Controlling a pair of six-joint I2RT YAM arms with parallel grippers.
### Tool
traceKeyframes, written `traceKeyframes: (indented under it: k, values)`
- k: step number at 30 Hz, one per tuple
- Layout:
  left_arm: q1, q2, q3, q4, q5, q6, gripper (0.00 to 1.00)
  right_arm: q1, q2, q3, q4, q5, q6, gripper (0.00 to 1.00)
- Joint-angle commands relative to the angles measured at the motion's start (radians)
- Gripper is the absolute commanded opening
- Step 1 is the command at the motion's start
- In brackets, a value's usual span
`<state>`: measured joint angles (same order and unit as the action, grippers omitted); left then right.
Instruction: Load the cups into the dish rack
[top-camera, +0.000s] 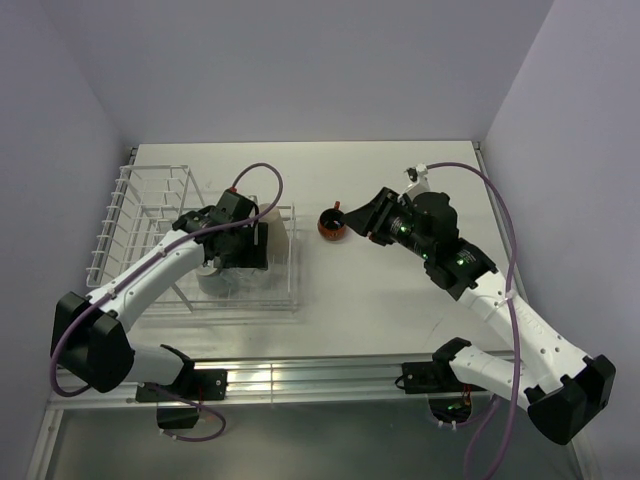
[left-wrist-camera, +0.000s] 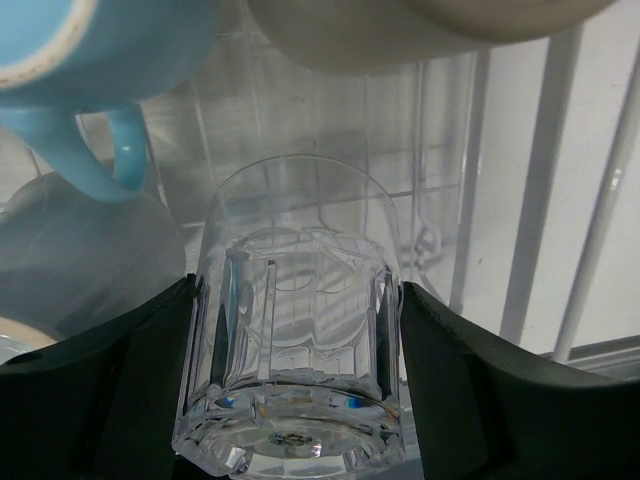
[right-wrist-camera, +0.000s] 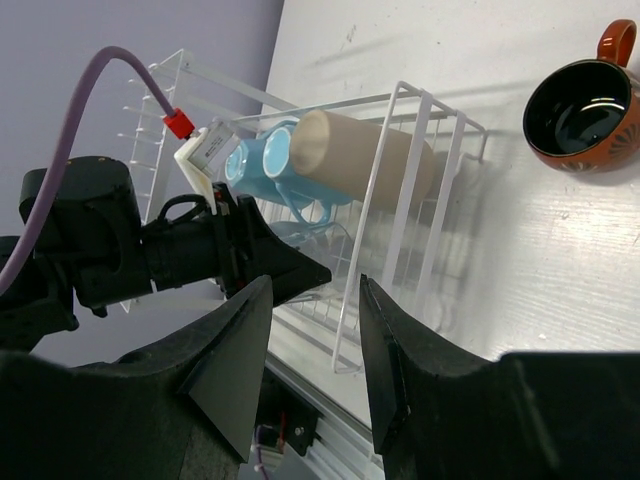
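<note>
What we counted
One red-orange mug, one cream mug, two light blue mugs, one clear glass, one white wire rack.

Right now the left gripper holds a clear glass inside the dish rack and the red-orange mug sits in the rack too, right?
Not the mug. The red-orange mug stands on the table, right of the dish rack, as the top external view shows. The left gripper does hold the clear glass inside the rack.

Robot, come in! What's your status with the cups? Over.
Left gripper shut on a clear glass inside the dish rack. Right gripper open, empty, near the red-orange cup on the table. Nothing between them.
</note>
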<state>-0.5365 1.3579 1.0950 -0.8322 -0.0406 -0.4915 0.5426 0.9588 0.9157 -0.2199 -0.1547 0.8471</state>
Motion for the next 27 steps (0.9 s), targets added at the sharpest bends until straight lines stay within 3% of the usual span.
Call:
traceKeyframes:
  k: [1, 13, 19, 27]
  values:
    - [0.016, -0.003, -0.003, 0.019, -0.039, -0.005, 0.0, -0.004, 0.012, 0.025, 0.027, 0.0, -0.016, 0.48]
    - [0.081, -0.025, -0.046, 0.001, -0.077, 0.005, 0.02, -0.004, 0.032, -0.001, 0.057, -0.019, -0.005, 0.48]
    - [0.084, -0.029, -0.046, 0.005, -0.053, 0.013, 0.08, -0.004, 0.047, -0.008, 0.067, -0.026, -0.003, 0.48]
    - [0.084, -0.023, -0.047, 0.01, -0.045, 0.018, 0.48, -0.004, 0.057, -0.011, 0.074, -0.028, -0.002, 0.47]
